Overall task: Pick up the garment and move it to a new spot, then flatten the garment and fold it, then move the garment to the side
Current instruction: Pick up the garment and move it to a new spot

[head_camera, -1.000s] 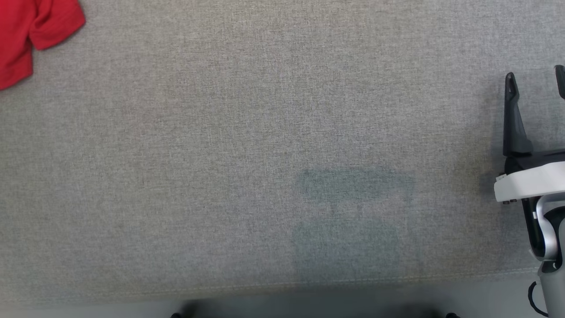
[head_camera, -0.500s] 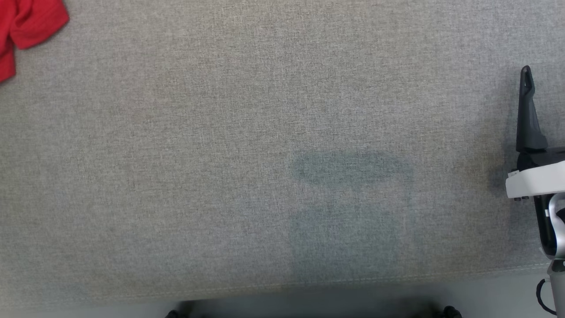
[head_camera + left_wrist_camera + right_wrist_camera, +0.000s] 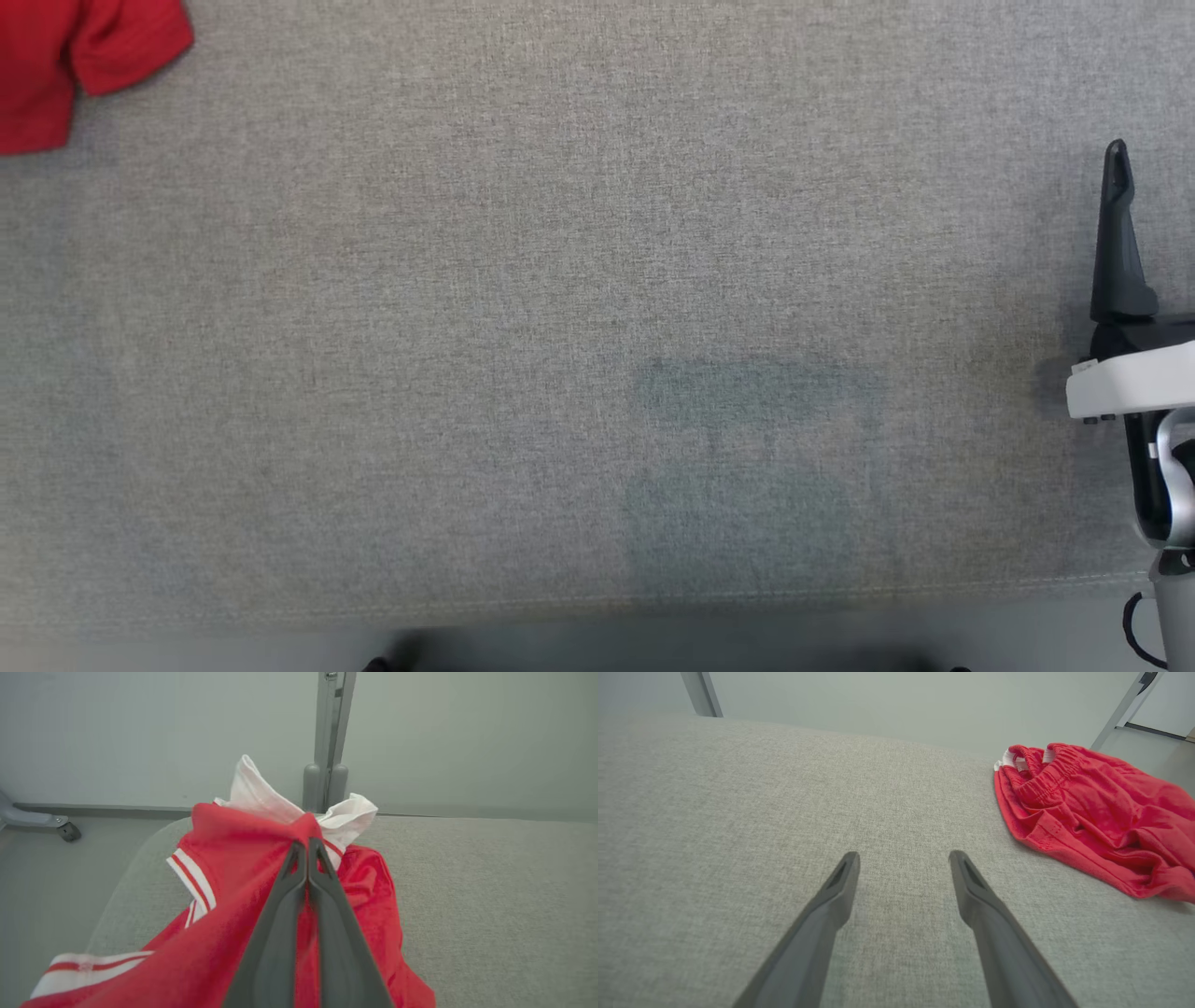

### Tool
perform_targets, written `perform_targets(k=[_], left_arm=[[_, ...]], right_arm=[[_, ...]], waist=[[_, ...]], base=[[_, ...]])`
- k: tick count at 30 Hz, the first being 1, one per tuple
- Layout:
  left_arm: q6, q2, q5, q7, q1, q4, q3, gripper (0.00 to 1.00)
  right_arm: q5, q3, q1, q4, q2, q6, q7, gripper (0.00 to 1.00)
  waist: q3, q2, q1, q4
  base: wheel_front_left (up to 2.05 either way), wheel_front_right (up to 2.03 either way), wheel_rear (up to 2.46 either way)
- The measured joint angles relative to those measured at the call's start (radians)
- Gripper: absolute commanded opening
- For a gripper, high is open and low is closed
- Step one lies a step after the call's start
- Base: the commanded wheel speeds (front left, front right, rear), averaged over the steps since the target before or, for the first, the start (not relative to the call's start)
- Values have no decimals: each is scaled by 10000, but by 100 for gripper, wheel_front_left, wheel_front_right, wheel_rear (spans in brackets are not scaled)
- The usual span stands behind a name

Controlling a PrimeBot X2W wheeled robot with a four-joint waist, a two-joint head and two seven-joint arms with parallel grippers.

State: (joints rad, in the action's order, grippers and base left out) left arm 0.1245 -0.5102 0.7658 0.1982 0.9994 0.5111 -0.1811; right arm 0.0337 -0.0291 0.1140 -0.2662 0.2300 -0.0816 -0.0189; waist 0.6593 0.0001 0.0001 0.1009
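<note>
Table (image 3: 490,896): grey cloth top.
Garment (image 3: 224,877): red, white-striped, bunched at the table's rounded corner.
My left pincer (image 3: 307,843): clamped tight on the garment.
My right pincer (image 3: 904,855): wide apart, above the table.

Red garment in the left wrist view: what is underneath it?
The red garment lies bunched on the grey fabric surface, which shows to its right. What is directly beneath its folds is covered, so it cannot be seen.
</note>
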Motion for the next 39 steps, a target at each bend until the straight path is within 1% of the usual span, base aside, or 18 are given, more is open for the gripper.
perform_targets(k=[4,6,9,11,12,13,16,17,19,21,24,26,29,32,35,39], left_arm=[[0,104,-353,-328,407,-1824,-1659,0],[0,282,-347,-410,422,-2650,-2447,0],[0,556,-293,-405,387,-3902,-3927,0],[2,648,-297,-407,221,-4591,-4819,0],[2,652,-301,-410,57,-4840,-5156,0],[2,621,-366,-491,-349,-5242,-5670,0],[2,642,-318,-612,-1005,-5820,-6107,0],[0,704,-255,-685,-1244,-5960,-6201,0],[0,888,-140,-765,-1792,-6203,-6510,0],[0,1179,-109,-857,-2474,-6299,-6857,0],[0,1791,451,-1014,-3621,-6328,-7371,0],[0,2042,447,-1080,-4210,-6266,-7774,0],[0,2349,451,-1127,-4723,-6146,-8314,0],[0,2830,640,-1285,-5168,-5992,-8681,0],[-4,3009,780,-1323,-5526,-5806,-8798,0],[-54,3039,894,-1425,-6049,-5524,-8949,0]], right_arm=[[125,84,7,198,-167,-6,-155,100],[184,192,16,339,-311,-6,-251,100],[278,286,47,568,-543,-10,-407,100],[311,322,63,769,-686,-13,-541,100],[341,345,63,882,-765,-90,-606,100],[385,389,61,1104,-917,-100,-704,100],[487,441,55,1375,-1141,-105,-884,100],[508,441,45,1465,-1208,-163,-943,100],[640,441,-5,1643,-1325,-173,-1053,100],[663,453,-79,1860,-1367,-173,-1127,100],[713,514,-293,2144,-1371,-173,-1141,100],[731,583,-424,2291,-1375,-173,-1162,100],[731,606,-522,2468,-1369,-173,-1212,100],[729,709,-679,2623,-1365,-169,-1210,100],[729,861,-779,2652,-1371,-155,-1198,100],[727,966,-920,2717,-1369,-119,-1110,100]], waist=[[-215,0,-1,103],[-355,0,0,142],[-604,0,-1,178],[-795,0,-1,185],[-897,0,-1,185],[-1115,0,-1,173],[-1466,0,-1,125],[-1588,0,-1,100],[-1829,0,-1,44],[-2078,0,-1,-24],[-2456,0,-1,-137],[-2712,0,-1,-220],[-3099,0,-1,-347],[-3492,0,-1,-470],[-3864,0,-1,-603],[-4283,0,-1,-819]], base=[[0,0,0],[0,0,0],[0,0,0],[0,0,0],[0,0,0],[0,0,0],[0,0,0],[0,0,0],[0,0,0],[0,0,0],[0,0,0],[0,0,0],[0,0,0],[0,0,0],[0,0,0],[0,0,0]])
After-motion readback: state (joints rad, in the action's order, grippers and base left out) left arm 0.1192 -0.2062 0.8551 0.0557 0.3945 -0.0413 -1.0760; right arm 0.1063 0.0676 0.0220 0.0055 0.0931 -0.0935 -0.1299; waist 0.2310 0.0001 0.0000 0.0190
